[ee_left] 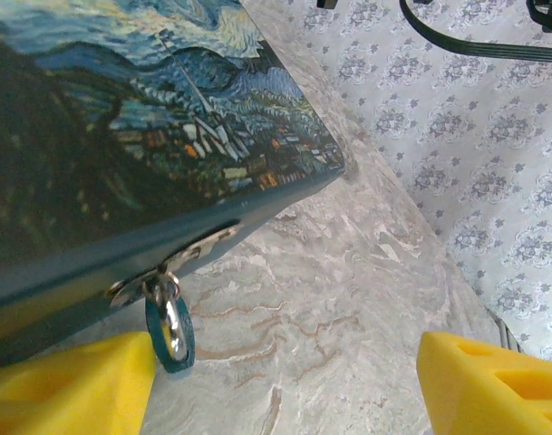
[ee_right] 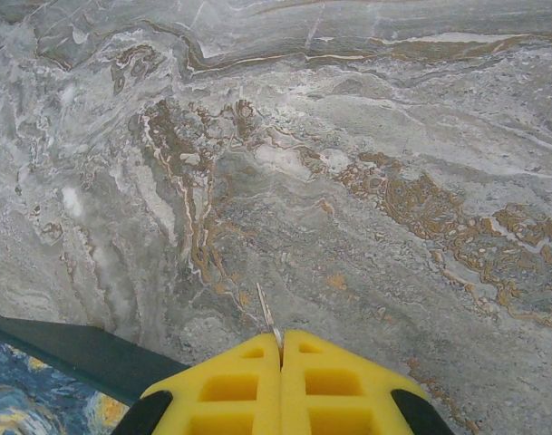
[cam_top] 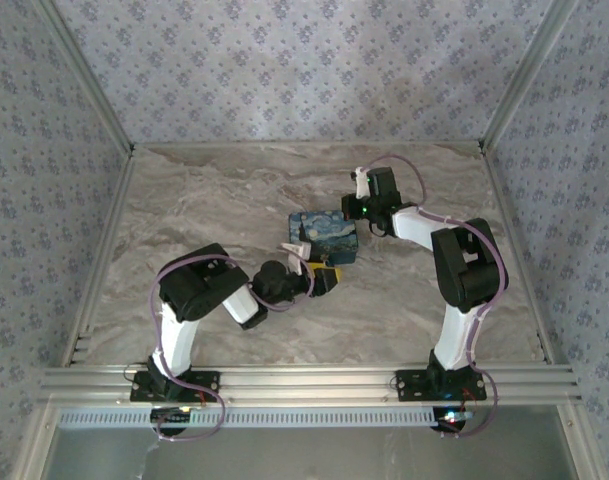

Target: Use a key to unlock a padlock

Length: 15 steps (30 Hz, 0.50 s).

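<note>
As the top view is too coarse for small parts, we only log layout there. The painted box (cam_top: 324, 236) (Starry Night print) sits about mid-way on the marble table (cam_top: 214, 190). The left gripper (cam_top: 317, 266) is at the box's near edge, its yellow fingers pointing toward it. The right arm (cam_top: 462, 262) bends in from the right, its wrist just past the box's far right corner. We cannot tell that arm's finger state from here.

Left wrist view: the box lid takes the upper left, with a metal hasp (ee_left: 171, 267) on its dark front edge. The padlock (ee_left: 170, 328) hangs from that hasp. It is small, teal with a silver part, seen edge-on, its bottom near the table. The left gripper is spread wide, one yellow pad (ee_left: 67, 385) at lower left and the other at lower right, with bare marble between them. The left pad is just beside the padlock; we cannot tell if they touch. A patterned wall (ee_left: 493, 163) stands behind, and a black cable (ee_left: 457, 45) crosses the top right.

Right wrist view: the right gripper (ee_right: 281, 343) has its yellow fingers pressed together, pinching a thin metal sliver that pokes out past the tips. We take it for the key (ee_right: 267, 317) (too small to read any teeth). Its tip is over bare marble, contact unclear. The box corner shows at lower left, beside the fingers and apart from the key.
</note>
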Tool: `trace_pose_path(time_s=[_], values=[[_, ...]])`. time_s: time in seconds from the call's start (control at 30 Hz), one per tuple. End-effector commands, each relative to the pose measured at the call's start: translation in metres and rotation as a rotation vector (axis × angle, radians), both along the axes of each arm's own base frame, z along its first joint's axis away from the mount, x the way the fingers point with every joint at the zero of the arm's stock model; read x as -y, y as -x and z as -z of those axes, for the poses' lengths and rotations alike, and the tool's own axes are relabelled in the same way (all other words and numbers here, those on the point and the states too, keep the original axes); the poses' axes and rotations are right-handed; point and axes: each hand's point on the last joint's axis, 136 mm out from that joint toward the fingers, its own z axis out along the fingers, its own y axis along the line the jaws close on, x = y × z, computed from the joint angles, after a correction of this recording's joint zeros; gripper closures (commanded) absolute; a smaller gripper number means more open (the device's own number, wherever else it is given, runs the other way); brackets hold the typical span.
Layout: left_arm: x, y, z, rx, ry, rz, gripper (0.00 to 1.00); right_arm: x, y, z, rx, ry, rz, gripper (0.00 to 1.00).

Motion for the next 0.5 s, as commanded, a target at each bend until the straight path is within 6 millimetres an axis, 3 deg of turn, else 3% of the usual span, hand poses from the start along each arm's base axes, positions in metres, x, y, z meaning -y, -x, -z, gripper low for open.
trace_pose_path(time_s=[0.0,0.2,0.47], values=[[0.006,0.004,0.028,-0.067,-0.065,0.008,0.23,-0.007,0.009,-0.01,0.004,-0.007,-0.026,1.0],[0.014,0.003,0.04,-0.099,-0.122,0.021,0.23,-0.008,0.01,-0.008,0.002,-0.007,-0.031,1.0],[0.01,-0.001,0.05,-0.126,-0.129,-0.02,0.2,-0.006,0.011,-0.011,0.007,-0.008,-0.029,1.0]])
